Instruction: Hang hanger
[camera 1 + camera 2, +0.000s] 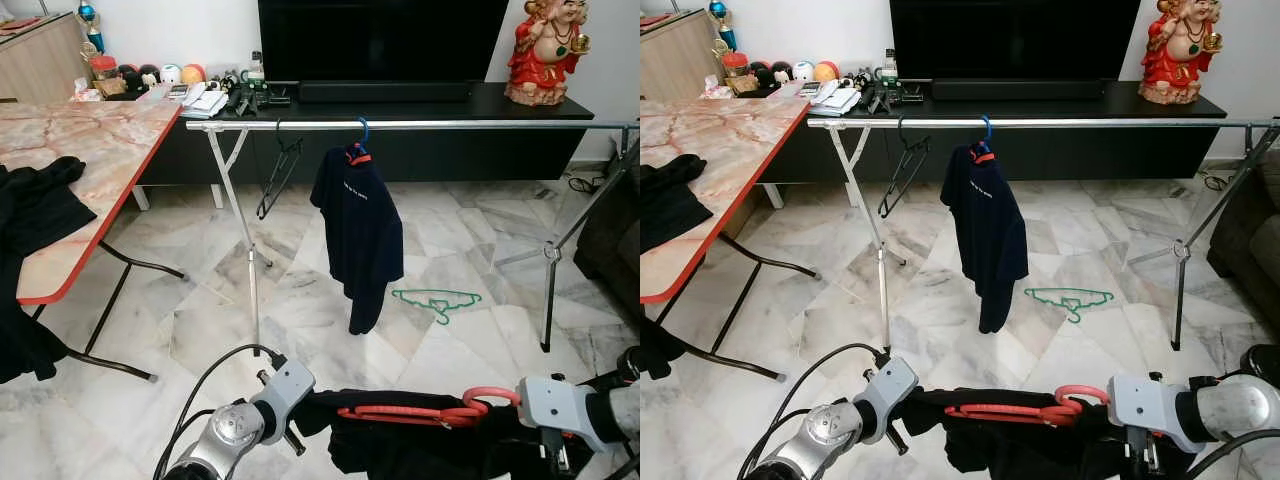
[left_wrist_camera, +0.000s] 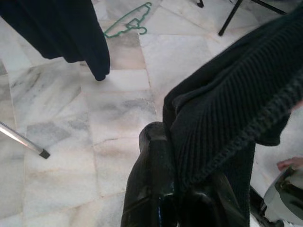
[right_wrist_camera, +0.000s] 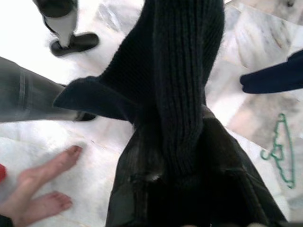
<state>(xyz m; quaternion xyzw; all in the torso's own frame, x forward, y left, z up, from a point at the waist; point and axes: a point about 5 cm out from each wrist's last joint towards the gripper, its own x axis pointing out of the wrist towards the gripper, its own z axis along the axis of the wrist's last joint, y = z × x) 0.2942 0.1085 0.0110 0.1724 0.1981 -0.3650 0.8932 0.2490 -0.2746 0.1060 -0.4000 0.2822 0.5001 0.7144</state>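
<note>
1. Left gripper [image 2: 165, 189] and right gripper [image 3: 189, 189] each pinch the dark knit garment [image 1: 420, 440], which carries the red hanger [image 1: 420, 410].
2. The rail [image 1: 420, 125] stands well ahead.
3. Carrying step, I judge; next, lift the hook over that rail.

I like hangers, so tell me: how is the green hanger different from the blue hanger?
The green hanger lies flat on the marble floor; the blue hanger hooks over the silver rail. The green hanger is bare, while the blue hanger carries a dark navy shirt. So the green one shows fully, the blue one mostly just its hook. Both are clothes hangers near the same rack.
</note>
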